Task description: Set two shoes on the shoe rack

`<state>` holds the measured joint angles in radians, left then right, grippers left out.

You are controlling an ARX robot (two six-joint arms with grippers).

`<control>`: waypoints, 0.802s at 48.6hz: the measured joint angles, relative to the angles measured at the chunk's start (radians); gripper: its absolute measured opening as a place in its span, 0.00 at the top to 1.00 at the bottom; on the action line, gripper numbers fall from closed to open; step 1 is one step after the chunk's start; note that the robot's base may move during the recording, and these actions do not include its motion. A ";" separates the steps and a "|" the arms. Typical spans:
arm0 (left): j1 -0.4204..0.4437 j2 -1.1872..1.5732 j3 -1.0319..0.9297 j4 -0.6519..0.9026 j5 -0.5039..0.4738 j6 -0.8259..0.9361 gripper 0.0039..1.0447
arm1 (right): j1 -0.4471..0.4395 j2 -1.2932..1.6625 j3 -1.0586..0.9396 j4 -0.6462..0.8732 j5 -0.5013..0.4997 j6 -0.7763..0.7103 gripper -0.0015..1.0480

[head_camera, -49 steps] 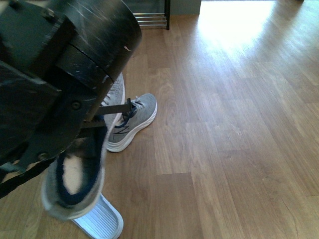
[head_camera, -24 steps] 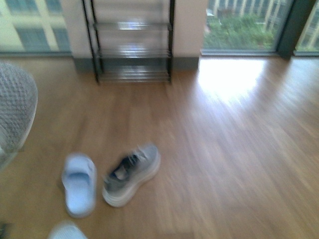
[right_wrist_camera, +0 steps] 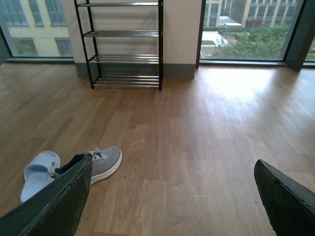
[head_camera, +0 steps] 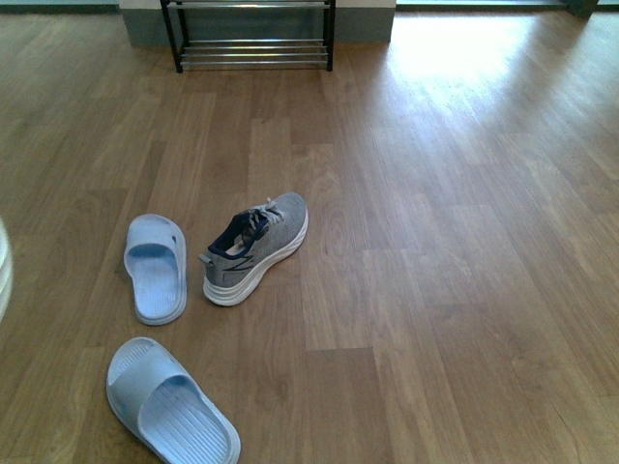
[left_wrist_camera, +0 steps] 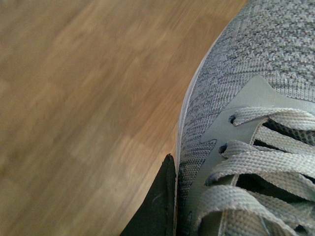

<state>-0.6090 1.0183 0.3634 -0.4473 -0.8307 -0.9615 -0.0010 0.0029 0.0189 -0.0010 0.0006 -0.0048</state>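
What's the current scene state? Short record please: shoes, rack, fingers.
shoe rack: against far wall, no shoes on it
floor sneaker: upright on floor, right of far slide
far slide: on floor, beside floor sneaker
near slide: on floor, nearest the robot
held sneaker: fills left wrist view, seemingly off the floor
left fingers: one shows, against held sneaker's side
right fingers: wide apart, nothing between
progress: no shoe placed yet

A wood-plank floor [head_camera: 435, 242] runs up to a pale wall [right_wrist_camera: 179, 29] with grey skirting [right_wrist_camera: 179, 71] at its foot. Windows [right_wrist_camera: 275, 19] flank the wall, showing what seem to be buildings [right_wrist_camera: 34, 29] and green trees [right_wrist_camera: 246, 44]; bright sunlight [head_camera: 455, 39] lies on the floor near the wall's foot.
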 joint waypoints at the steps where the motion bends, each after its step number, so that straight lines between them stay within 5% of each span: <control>1: 0.042 -0.001 -0.020 0.016 0.024 -0.003 0.97 | 0.000 0.000 0.000 0.000 0.000 0.000 0.09; 6: 0.180 -0.022 -0.086 0.016 0.076 -0.006 0.97 | 0.000 0.000 0.000 0.000 0.000 0.000 0.09; 11: 0.208 -0.087 -0.100 -0.032 0.034 0.010 0.97 | 0.000 0.000 0.000 0.000 0.000 0.000 0.09; 25: 0.021 -0.172 0.009 -0.296 -0.225 0.011 0.97 | 0.000 0.000 0.000 0.000 0.000 0.001 0.09; 39: -0.085 -0.185 0.102 -0.509 -0.323 -0.110 0.97 | 0.000 0.000 0.000 0.000 0.000 0.001 0.09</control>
<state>-0.6941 0.8330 0.4652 -0.9558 -1.1534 -1.0714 -0.0010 0.0029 0.0193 -0.0010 0.0006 -0.0040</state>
